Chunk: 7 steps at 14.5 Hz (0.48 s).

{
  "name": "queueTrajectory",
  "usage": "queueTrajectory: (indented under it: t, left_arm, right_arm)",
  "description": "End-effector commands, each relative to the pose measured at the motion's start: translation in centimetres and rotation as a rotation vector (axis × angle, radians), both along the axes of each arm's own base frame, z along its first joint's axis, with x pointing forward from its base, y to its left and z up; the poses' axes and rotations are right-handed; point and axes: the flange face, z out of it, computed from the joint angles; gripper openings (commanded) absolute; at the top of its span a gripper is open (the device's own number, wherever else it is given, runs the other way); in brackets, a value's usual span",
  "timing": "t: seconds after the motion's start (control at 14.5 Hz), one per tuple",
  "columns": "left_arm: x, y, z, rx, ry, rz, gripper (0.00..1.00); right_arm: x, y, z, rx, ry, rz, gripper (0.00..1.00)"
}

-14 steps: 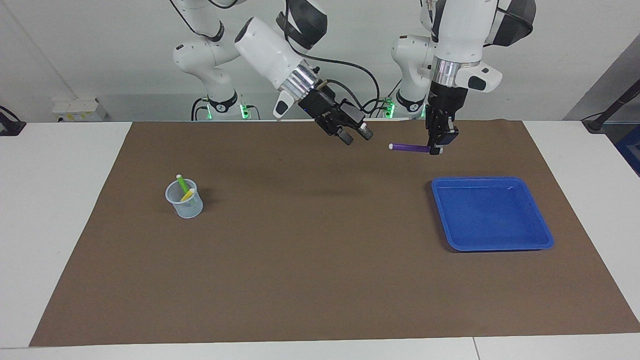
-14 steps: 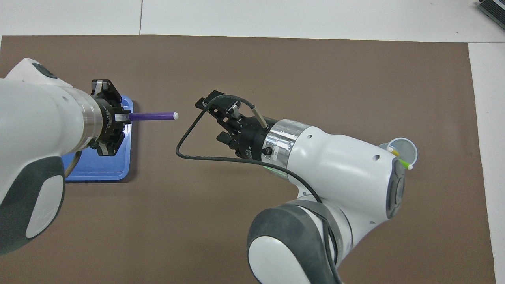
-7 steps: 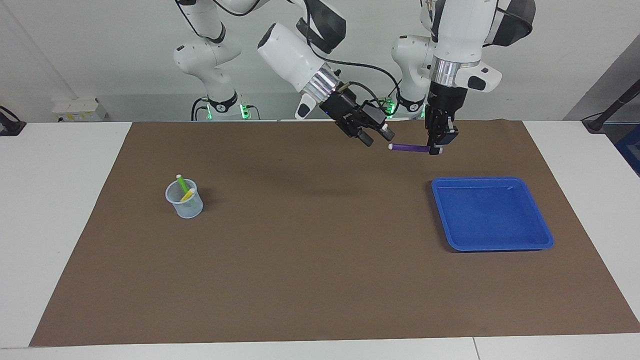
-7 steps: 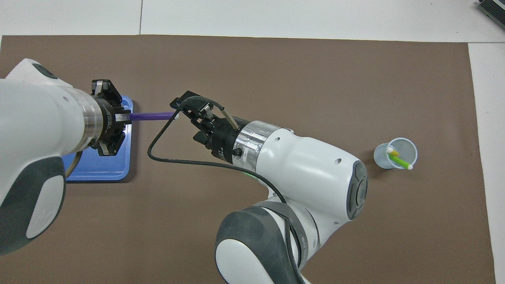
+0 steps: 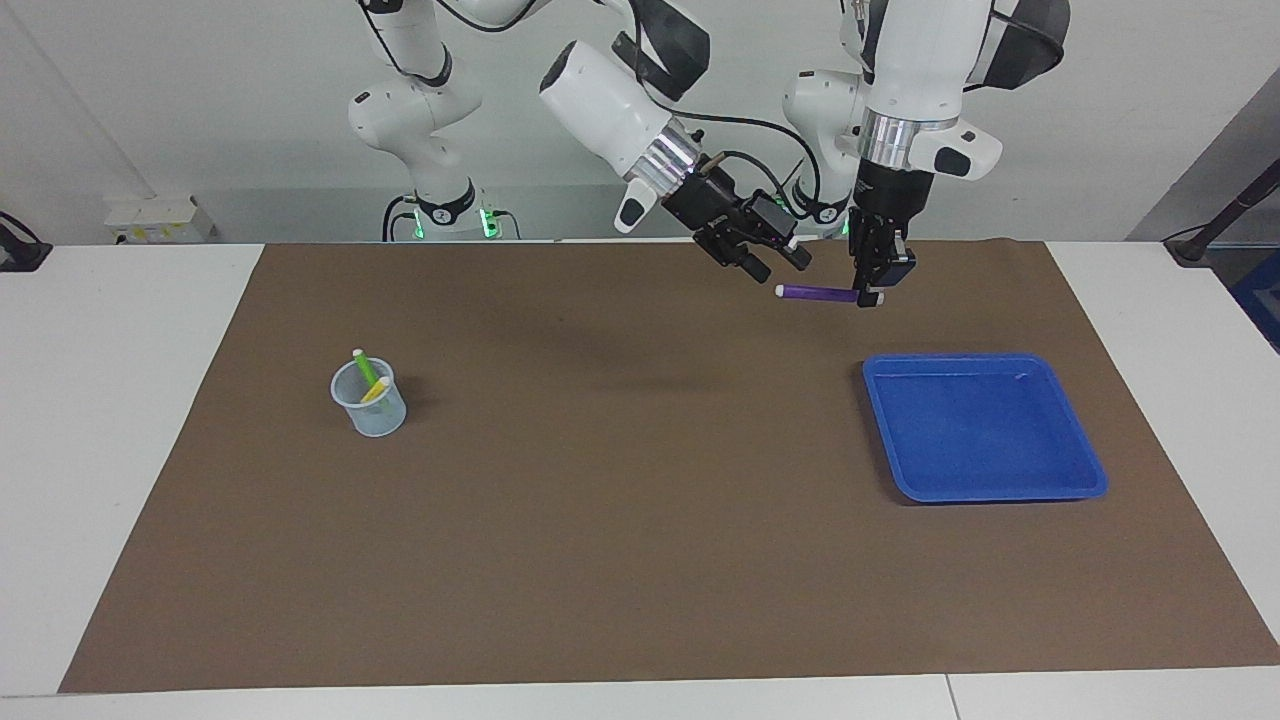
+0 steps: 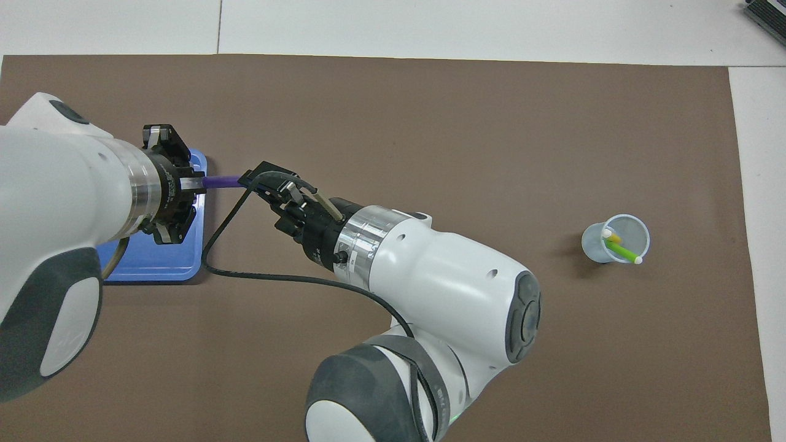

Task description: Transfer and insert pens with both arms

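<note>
Hanging over the worktop point(image 5: 640, 560) near the robots' edge, between the blue tray point(image 5: 1085, 470) and the middle, the purple pen point(image 5: 818, 294) lies level in the left tool point(image 5: 872, 290), which is clenched on one end of it, while the right tool point(image 5: 775, 262) sits at the free whitish end (whether its fingers have the pen yet I cannot tell). If the left tool lets go before the right one has a firm pinch, the pen would likely drop; a right tool closing off-centre could also lever it askew. The green pen point(image 5: 365, 367) and yellow pen point(image 5: 376, 389) already stand in the clear cup point(image 5: 372, 412).
</note>
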Motion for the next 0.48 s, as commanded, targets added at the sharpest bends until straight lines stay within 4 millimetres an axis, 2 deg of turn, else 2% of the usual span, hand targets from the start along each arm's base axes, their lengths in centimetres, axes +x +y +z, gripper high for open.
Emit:
queueTrajectory:
  t: [0.0,0.41]
  left_arm:
    - [-1.1,0.1,0.2,0.018,-0.001,0.014,0.00]
    - [-1.1,0.1,0.2,0.018,0.000,0.014,0.00]
  right_arm:
    - [0.9,0.4,0.2,0.026,-0.002,-0.022,0.81]
    - [2.7,-0.4,0.2,0.024,-0.021,-0.039,0.76]
